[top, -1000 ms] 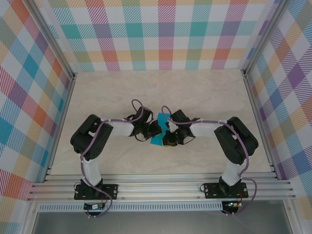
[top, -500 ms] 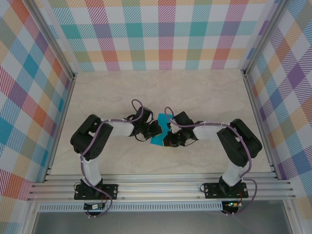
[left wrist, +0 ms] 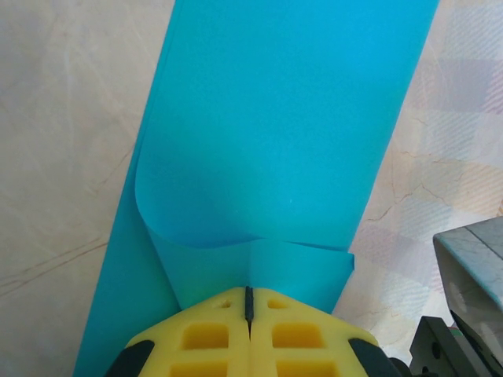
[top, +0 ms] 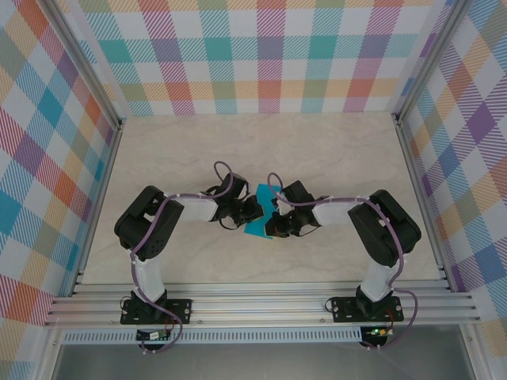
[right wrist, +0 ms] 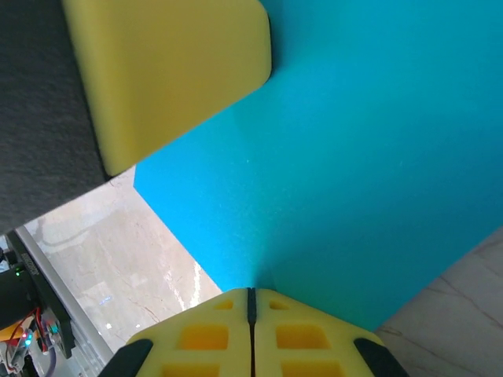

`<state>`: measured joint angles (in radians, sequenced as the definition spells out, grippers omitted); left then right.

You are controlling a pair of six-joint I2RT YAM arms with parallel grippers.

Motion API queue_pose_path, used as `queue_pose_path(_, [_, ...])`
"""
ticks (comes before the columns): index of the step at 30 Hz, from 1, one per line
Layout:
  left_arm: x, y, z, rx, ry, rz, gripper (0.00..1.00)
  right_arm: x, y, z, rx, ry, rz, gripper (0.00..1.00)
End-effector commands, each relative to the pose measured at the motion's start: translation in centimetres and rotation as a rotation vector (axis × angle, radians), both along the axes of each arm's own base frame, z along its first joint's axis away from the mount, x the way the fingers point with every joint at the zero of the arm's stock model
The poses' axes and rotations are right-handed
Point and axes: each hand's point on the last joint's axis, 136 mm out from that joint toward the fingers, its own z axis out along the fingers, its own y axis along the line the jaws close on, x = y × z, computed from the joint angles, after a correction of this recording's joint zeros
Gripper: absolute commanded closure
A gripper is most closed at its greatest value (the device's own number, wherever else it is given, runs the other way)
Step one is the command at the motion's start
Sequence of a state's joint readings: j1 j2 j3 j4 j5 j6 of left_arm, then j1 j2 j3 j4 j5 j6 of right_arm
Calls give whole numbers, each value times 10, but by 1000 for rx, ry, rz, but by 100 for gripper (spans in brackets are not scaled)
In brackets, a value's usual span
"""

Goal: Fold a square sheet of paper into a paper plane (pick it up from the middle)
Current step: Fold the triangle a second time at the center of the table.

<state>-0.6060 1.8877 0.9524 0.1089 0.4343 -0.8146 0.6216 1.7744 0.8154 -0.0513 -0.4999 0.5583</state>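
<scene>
Desk [top: 333, 150]: pale marbled top with checked walls on three sides.
Arms: the left arm [top: 158, 226] and right arm [top: 380, 226] reach in from the near edge and meet mid-desk.
Paper [top: 255, 229]: teal, mid-desk, between the two tools.
Hidden: from above the wrists cover its sides, so only a band between them shows. The wrist views cut off its ends. I cannot tell whether it rests on the desk.
Axis: a long band running from far to near, slightly slanted. No pointed end is visible. Near the left tool one layer curls over in a rounded fold.
Change: the right arm has shifted slightly in the last second, while the left arm and paper sit as before.
Left tool [left wrist: 249, 302]: yellow pads together, clamped on the paper's edge.
Right tool [right wrist: 251, 302]: pads together, pressing on top of the paper near the opposite edge.
</scene>
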Motion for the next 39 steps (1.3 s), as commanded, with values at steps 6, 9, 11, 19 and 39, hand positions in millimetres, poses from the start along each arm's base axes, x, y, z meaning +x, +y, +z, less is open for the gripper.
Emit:
queue_pose_path(6, [-17,16,-25,79,73,-5,100,-26,-15,-12,36,48,-11,92])
queue_pose_path(9, [-17,17,-26,81,75,-5,100,-27,-17,-9,51,38,-14,91])
queue_pose_path(11, [-18,16,-27,79,75,-6,100,-26,-17,-6,56,30,-17,90])
queue_pose_path(19, [-17,14,-25,65,73,-14,100,2,-5,37,96,-65,-48,90])
queue_pose_path(39, [-8,-3,11,-17,2,-63,97,2,-18,-20,-67,36,-95,96])
